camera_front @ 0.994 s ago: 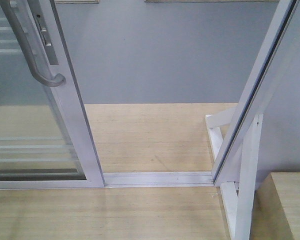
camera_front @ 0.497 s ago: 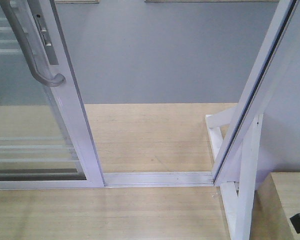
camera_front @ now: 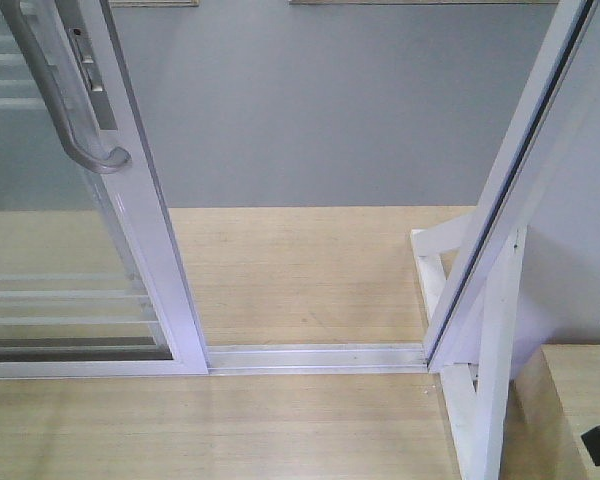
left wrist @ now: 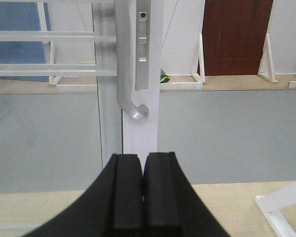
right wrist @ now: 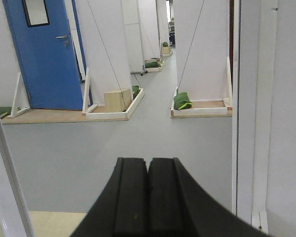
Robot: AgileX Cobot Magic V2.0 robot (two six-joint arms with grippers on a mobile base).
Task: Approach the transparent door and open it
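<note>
No readable writing anywhere. The transparent door point(camera_front: 70, 250) sits at the left of the front view, slid aside: clear glass, white metal frame, thin horizontal bars, top cut off. Its curved grey pull handle point(left wrist: 130, 94) has a brushed look. Left gripper point(left wrist: 143, 197) and right gripper point(right wrist: 148, 197) both have black pads pressed together, empty.

The front camera looks steeply down at the doorway's floor track point(camera_front: 315, 357). Each wrist camera peers level over its own claw: the left one sits close to the door handle point(left wrist: 127, 74), also seen from the front; the right faces the open gap.
</note>
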